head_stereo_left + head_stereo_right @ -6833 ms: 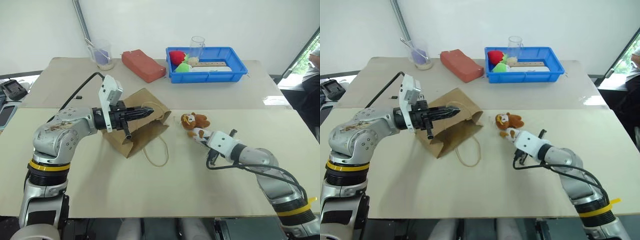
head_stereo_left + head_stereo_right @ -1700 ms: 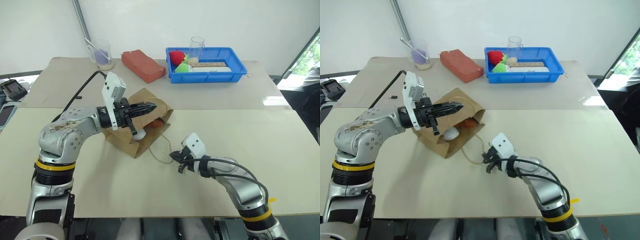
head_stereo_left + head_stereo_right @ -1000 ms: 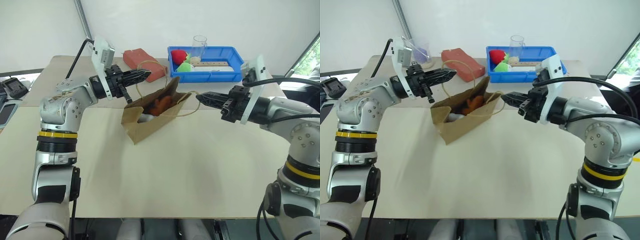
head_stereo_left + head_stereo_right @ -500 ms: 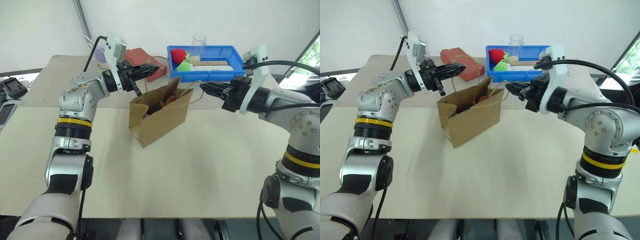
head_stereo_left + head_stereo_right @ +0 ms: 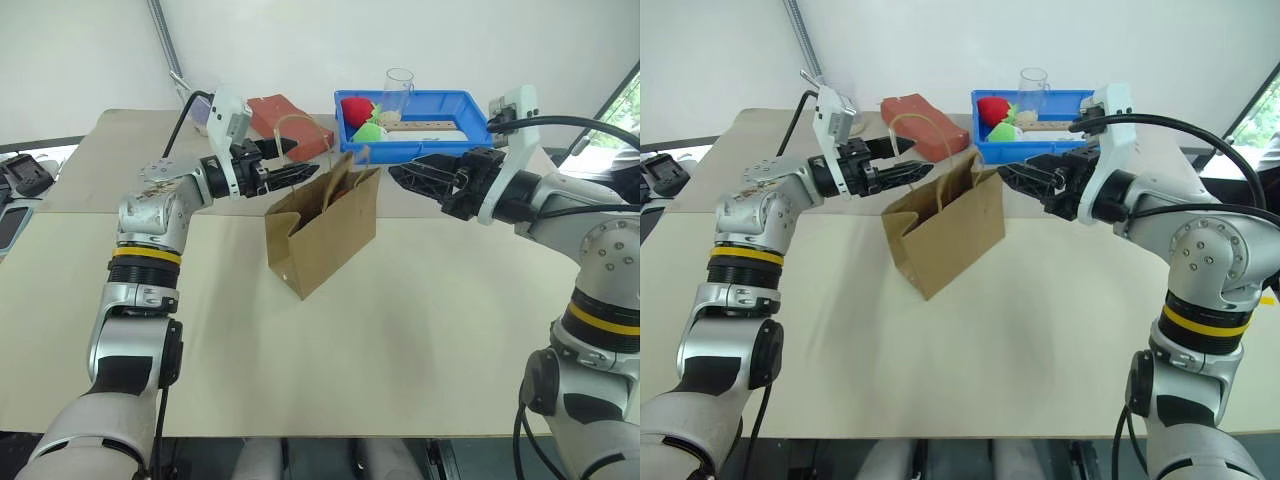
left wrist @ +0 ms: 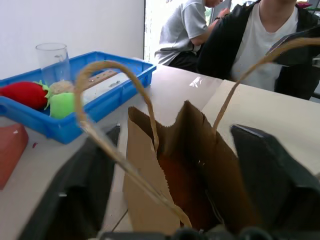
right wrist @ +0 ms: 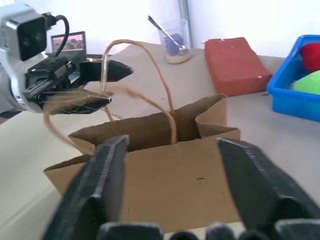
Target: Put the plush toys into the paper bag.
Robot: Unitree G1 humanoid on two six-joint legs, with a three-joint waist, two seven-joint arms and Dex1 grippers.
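The brown paper bag point(image 5: 325, 232) stands upright on the table with its mouth open, between my two grippers. My left gripper point(image 5: 305, 156) is open at the bag's left top edge, and one cord handle point(image 6: 112, 75) loops up loosely between its fingers point(image 6: 87, 192). My right gripper point(image 5: 400, 170) is open just right of the bag's top, its fingers point(image 7: 252, 192) spread wide in front of the bag point(image 7: 165, 185). The plush toys are hidden in the bag; only a dim orange-brown patch point(image 6: 182, 187) shows down inside its mouth.
A blue tray point(image 5: 470, 132) behind the bag holds a red ball point(image 5: 353, 111), a green ball point(image 5: 368, 132) and a clear glass point(image 5: 398, 90). A red block point(image 5: 278, 108) lies behind my left gripper. Two people point(image 6: 250, 45) sit beyond the table.
Both grippers have gone from shut on the cord handles to open. The handles hang loose, and the bag has settled lower and stands on its own.
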